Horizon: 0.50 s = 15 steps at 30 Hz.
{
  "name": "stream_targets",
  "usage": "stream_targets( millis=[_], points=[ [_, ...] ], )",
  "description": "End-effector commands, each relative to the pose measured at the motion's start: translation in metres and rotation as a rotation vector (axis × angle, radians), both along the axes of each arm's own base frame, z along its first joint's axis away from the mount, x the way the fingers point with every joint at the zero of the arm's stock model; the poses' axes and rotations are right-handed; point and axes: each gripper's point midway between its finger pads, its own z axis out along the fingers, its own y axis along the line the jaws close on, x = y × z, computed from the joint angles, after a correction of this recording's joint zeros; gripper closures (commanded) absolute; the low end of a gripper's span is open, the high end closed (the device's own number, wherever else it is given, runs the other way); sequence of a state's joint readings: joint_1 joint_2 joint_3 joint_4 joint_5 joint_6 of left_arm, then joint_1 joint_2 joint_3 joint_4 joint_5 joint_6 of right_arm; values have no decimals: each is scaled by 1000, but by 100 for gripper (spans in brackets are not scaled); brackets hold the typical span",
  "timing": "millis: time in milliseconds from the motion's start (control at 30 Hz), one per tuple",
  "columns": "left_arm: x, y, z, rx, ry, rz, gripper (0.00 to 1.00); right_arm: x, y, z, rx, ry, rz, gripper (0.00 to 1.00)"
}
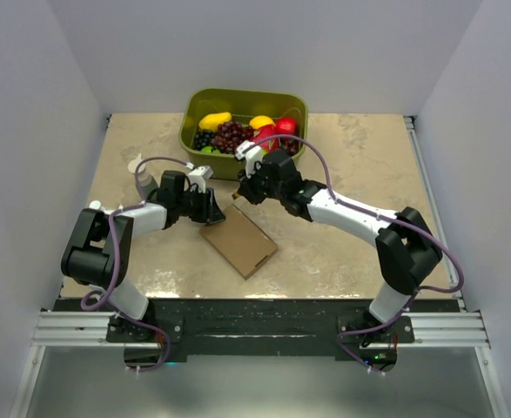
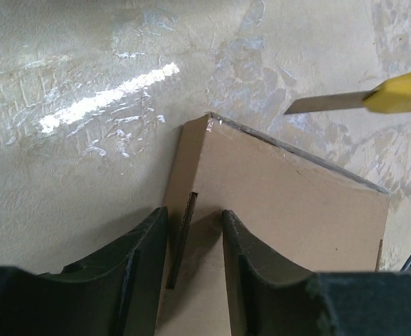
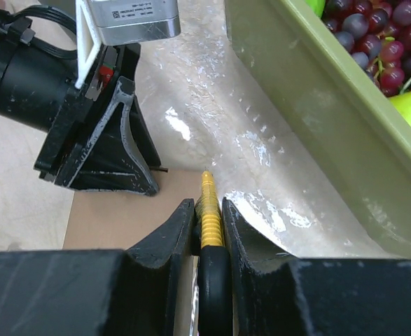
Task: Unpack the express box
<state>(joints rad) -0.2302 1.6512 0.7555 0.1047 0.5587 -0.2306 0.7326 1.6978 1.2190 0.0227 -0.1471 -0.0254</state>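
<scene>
box (image 1: 239,246): flat on the table (image 1: 368,157), mid-table, at 6 o'clock from the tub (image 1: 190,126), lid down.
left fingers (image 2: 138,269): narrowly apart, astride the box's 10 o'clock edge, likely to steady it for cutting.
right fingers (image 3: 170,238): clamped on a knife (image 3: 211,210), blade near the 12 o'clock corner, probably to slit the seal.
axis: long side runs roughly 10:30 to 4:30.

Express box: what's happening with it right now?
The express box lies flat on the table, apparently unopened. The right tool grips a yellow box cutter, blade out, poised beside the box's far corner. The left tool is open, its fingers straddling the box's edge near that corner, seemingly to steady it.
</scene>
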Motion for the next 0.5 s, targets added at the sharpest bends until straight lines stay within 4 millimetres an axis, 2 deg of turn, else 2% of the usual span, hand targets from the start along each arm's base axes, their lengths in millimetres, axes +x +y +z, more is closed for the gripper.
stream_targets(
  millis=[0, 467],
  points=[
    [-14, 7, -19, 30, 61, 21, 60, 7, 14, 18, 53, -81, -42, 100],
    [-14, 8, -22, 32, 73, 32, 63, 2, 16, -5, -12, -84, -95, 100]
  ],
)
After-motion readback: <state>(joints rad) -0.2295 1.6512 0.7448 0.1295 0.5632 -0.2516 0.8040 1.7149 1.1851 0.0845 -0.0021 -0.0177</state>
